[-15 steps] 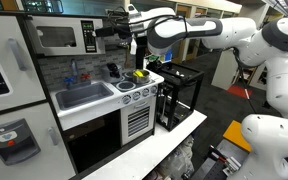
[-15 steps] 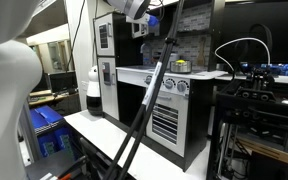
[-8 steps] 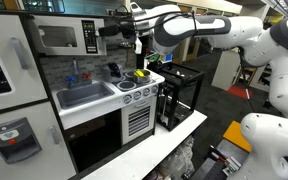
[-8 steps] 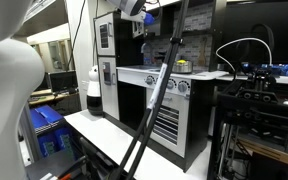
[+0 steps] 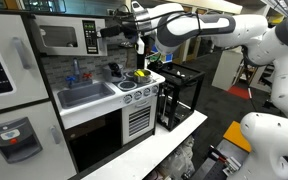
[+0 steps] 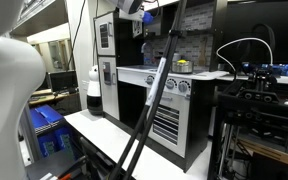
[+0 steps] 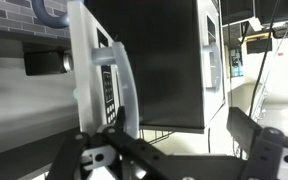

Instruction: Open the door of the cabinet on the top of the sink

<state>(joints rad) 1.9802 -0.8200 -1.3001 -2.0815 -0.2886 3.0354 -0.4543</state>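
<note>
The white cabinet [image 5: 64, 22] sits above the grey sink [image 5: 84, 96], and its windowed door [image 5: 56, 38] looks shut. My gripper [image 5: 112, 32] hovers just right of the dark keypad [image 5: 89, 37]; it also shows high up in the other exterior view [image 6: 134, 8]. In the wrist view the gripper [image 7: 179, 135] is open, with the door's white curved handle [image 7: 121, 85] just in front of its left finger [image 7: 122, 122]. Whether finger and handle touch I cannot tell. The keypad [image 7: 106, 92] shows behind the handle.
Below the gripper is the stovetop [image 5: 134, 82] with knobs and a yellow item [image 5: 139, 73]. A black open frame [image 5: 179, 95] stands right of the toy kitchen. The white fridge [image 5: 9, 90] and freezer doors fill the left. A dark slanted pole [image 6: 149, 100] crosses an exterior view.
The gripper has shifted a little to the right, away from the cabinet's keypad side. The door has not moved.
</note>
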